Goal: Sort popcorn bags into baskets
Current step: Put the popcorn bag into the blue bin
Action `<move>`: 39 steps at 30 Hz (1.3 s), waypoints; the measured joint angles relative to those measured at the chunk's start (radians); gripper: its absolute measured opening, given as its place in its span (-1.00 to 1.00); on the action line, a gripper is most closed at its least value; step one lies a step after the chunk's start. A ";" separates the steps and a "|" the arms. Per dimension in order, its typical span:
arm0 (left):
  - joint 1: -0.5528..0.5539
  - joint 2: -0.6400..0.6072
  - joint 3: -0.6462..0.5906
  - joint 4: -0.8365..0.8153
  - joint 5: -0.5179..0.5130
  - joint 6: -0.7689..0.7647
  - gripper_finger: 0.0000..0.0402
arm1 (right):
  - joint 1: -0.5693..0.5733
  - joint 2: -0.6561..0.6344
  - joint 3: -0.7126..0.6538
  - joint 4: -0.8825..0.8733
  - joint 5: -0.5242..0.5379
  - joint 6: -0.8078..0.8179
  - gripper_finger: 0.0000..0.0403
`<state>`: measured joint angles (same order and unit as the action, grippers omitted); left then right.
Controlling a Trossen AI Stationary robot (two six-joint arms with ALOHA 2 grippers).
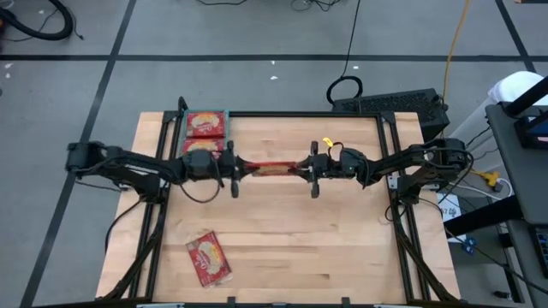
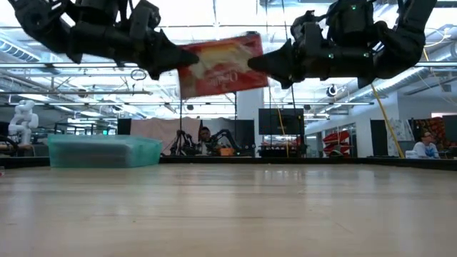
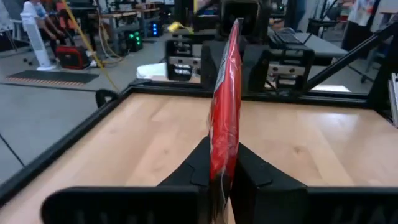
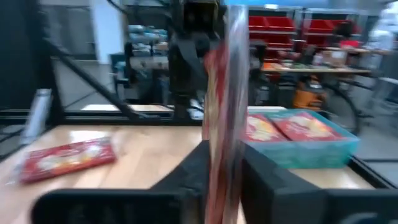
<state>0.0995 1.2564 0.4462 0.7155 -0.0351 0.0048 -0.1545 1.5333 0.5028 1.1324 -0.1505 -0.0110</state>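
While both grippers, left (image 1: 236, 168) and right (image 1: 301, 168), clamp one popcorn bag (image 1: 270, 168) mid-air, a handover seems underway; next, one releases, toward the far-left basket (image 1: 207, 114).

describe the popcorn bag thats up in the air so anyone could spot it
Start at the wooden table and look above its middle, where both arms meet. The red popcorn bag stretches between the left pincer and right pincer. Unlike the bags lying flat, it touches no surface.
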 joint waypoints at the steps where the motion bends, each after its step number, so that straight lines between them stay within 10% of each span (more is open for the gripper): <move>1: 0.021 -0.045 0.008 -0.063 0.020 0.006 -0.84 | 0.000 0.000 -0.001 -0.001 0.022 -0.001 -0.72; 15: 0.510 -0.518 0.264 -1.120 0.059 0.148 -0.83 | -0.001 0.001 -0.002 -0.090 0.174 -0.003 0.00; 28: 1.014 -0.399 0.378 -1.379 0.355 0.156 -0.84 | -0.001 0.001 -0.002 -0.186 0.145 -0.003 -0.01; 39: 1.150 -0.201 0.410 -1.432 0.447 0.177 -0.90 | 0.019 0.001 -0.002 -0.203 0.119 -0.004 -0.01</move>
<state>1.2494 1.0557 0.8567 -0.7162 0.4123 0.1813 -0.1356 1.5341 0.5007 0.9290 -0.0311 -0.0146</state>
